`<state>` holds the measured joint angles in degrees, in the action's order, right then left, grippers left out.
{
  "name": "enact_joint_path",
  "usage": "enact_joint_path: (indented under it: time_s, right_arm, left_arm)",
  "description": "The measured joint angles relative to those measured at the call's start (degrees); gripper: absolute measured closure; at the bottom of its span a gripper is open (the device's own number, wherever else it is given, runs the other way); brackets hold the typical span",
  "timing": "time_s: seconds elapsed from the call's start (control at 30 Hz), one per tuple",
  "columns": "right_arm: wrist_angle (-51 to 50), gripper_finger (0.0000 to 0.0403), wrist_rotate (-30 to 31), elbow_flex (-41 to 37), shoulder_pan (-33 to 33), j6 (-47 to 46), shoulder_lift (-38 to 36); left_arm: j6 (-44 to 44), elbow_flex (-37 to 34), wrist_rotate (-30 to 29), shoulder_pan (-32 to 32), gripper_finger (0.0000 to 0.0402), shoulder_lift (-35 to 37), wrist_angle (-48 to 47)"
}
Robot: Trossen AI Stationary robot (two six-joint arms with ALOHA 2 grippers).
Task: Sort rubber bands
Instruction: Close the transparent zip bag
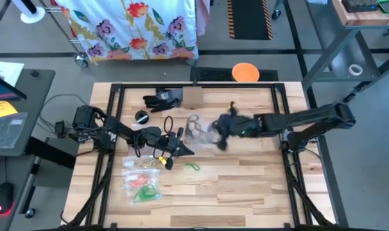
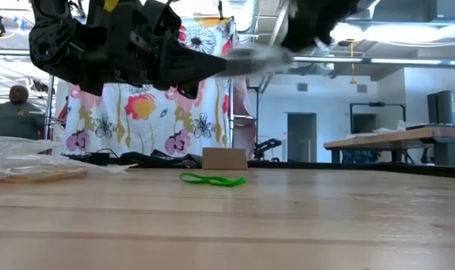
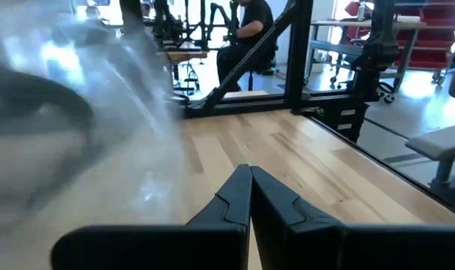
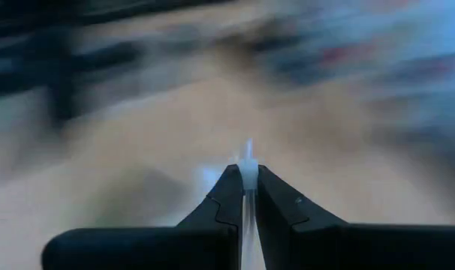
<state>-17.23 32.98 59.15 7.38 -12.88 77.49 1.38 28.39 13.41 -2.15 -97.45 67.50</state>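
Nearest the low camera: bare wooden table [image 2: 287, 225], open plank across the whole front edge. A single green rubber band [image 2: 212, 180] lies flat mid-table, nothing around it; in the high view it sits just ahead of the left gripper [image 1: 187, 151], near the table's centre. At the left, clear zip bags [image 1: 142, 178] hold more bands in green and red-orange; contents hard to separate. The left gripper hangs above the table, fingers pressed together, holding nothing. The right gripper [image 1: 218, 131] is smeared by motion; its fingers stand nearly together, pinching a thin edge of clear plastic bag [image 4: 248, 174], which shows as a pale blur over the centre. What the bag holds cannot be made out. Farther back: a cardboard box [image 2: 224, 158], black gloves [image 1: 161, 99], and a floral cloth [image 2: 149, 112] beyond the table. The right half of the table stands open.
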Motion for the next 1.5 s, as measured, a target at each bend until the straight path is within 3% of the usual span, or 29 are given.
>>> enact_joint_path:
  time_s: [0.07,0.1,0.13,0.2,0.23,0.33,0.43,0.53,0.57,0.63,0.67,0.7,0.77,0.8,0.83,0.87,0.93,0.97,1.0,1.1,1.27,1.5]
  right_arm:
    - [0.02,0.0387,-23.25,2.55,-1.83,0.84,-2.08]
    - [-0.77,0.0387,-25.73,3.56,-1.83,-0.17,-2.32]
    - [-3.05,0.0387,-21.13,4.50,-1.13,-1.38,-2.39]
    - [-11.97,0.0388,-2.78,5.85,0.96,-5.20,-2.45]
    - [-15.95,0.0388,-0.05,6.68,0.93,-6.20,-2.15]
    - [-14.05,0.0388,-18.44,7.98,-0.16,-2.93,-3.41]
    - [-13.67,0.0388,-8.23,8.29,2.70,-6.65,-3.41]
    - [-15.19,0.0388,-24.27,7.78,1.23,-1.71,-3.20]
    - [-13.92,0.0388,-20.67,7.74,1.72,-3.53,-3.07]
    - [-18.49,0.0388,-2.82,7.93,3.78,-8.52,-2.97]
    - [-21.82,0.0388,-0.67,8.00,3.87,-9.32,-2.96]
    - [-23.10,0.0388,-5.91,8.00,3.14,-8.80,-2.95]
    - [-17.55,0.0386,-23.49,6.73,2.23,-3.32,-3.16]
    - [-13.49,0.0384,-27.41,6.02,2.54,-2.06,-3.20]
    - [-10.27,0.0382,-25.75,5.96,3.00,-3.33,-3.18]
    - [-10.09,0.0382,-18.80,6.70,3.59,-7.27,-3.08]
    - [-20.29,0.0384,-5.82,8.66,4.47,-13.54,-3.25]
    - [-25.82,0.0385,-5.41,8.94,3.74,-14.48,-3.34]
    - [-27.27,0.0385,-9.49,8.80,3.18,-12.93,-3.27]
    - [-16.80,0.0381,-19.38,6.68,4.20,-6.45,-3.53]
    - [-11.83,0.0377,-20.52,6.89,5.04,-7.24,-4.15]
    - [-10.80,0.0378,-21.88,6.80,6.40,-7.15,-0.99]
  left_arm:
    - [-0.15,-0.01,0.24,-0.02,0.0401,0.00,-0.25]
    - [-0.23,-0.01,0.26,-0.02,0.0401,-0.02,-0.22]
    - [-0.19,-0.01,0.28,-0.02,0.0402,0.00,-0.03]
    - [0.02,-0.01,0.36,-0.02,0.0402,0.00,-0.12]
    - [-0.14,-0.01,0.37,-0.02,0.0401,0.00,-0.27]
    - [-0.60,-0.01,0.52,0.00,0.0401,0.00,-0.19]
    - [-0.41,-0.01,0.66,-0.02,0.0401,0.00,-0.08]
    - [-0.52,-0.01,0.88,-0.02,0.0401,0.00,0.00]
    - [-0.52,-0.01,1.17,-0.02,0.0401,0.00,0.01]
    - [-0.56,-0.01,1.23,-0.02,0.0402,0.00,0.03]
    - [-0.62,-0.01,1.24,-0.02,0.0401,0.00,0.05]
    - [-0.63,-0.01,1.25,-0.02,0.0401,0.00,0.12]
    - [-0.57,-0.01,1.22,-0.02,0.0401,0.00,0.13]
    - [-0.57,0.01,1.26,-0.02,0.0402,0.00,0.12]
    - [-0.59,0.02,1.25,-0.02,0.0402,0.00,0.00]
    - [-0.66,-0.01,1.22,-0.01,0.0401,0.00,-0.05]
    - [-0.83,0.00,1.08,0.04,0.0402,0.00,0.84]
    - [-0.72,0.02,1.13,0.02,0.0401,0.00,1.20]
    - [-0.64,0.02,1.32,-0.12,0.0401,0.00,1.21]
    - [-1.06,-0.01,1.30,-0.26,0.0401,0.00,0.90]
    - [0.32,0.02,1.11,-0.26,0.0401,0.00,2.29]
    - [-6.57,0.06,-11.14,0.04,0.0400,0.02,9.80]
